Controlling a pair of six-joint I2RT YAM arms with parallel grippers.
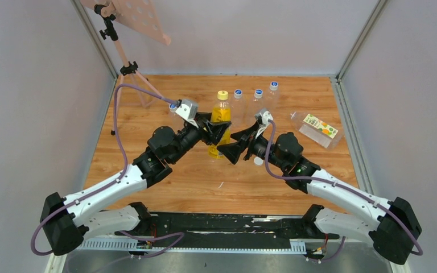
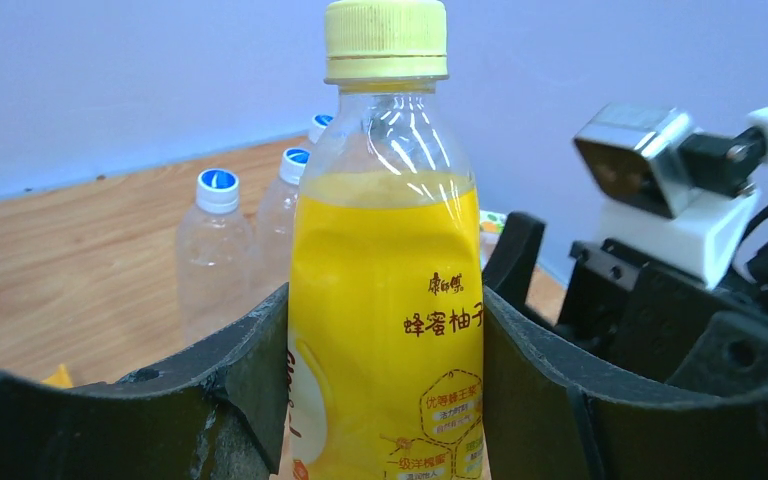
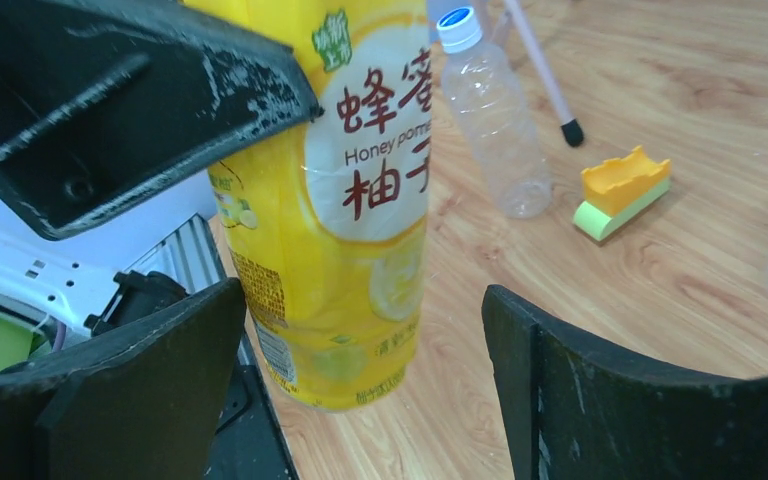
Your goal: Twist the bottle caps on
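near the middle of the wooden table [image 1: 193, 182], the right fingers [image 3: 600, 390] stand apart beside the slim yellow plastic bottle [image 2: 385, 330]. the left fingers [image 2: 250, 370] are clamped on its glossy labelled body. holding liquid, it is probably heavy, slick and squeezable, so grip low and twist the round yellow cap [image 2: 385, 40]. toward the far edge stand clear thin-walled bottles [image 1: 238, 108] with blue caps [image 2: 217, 182].
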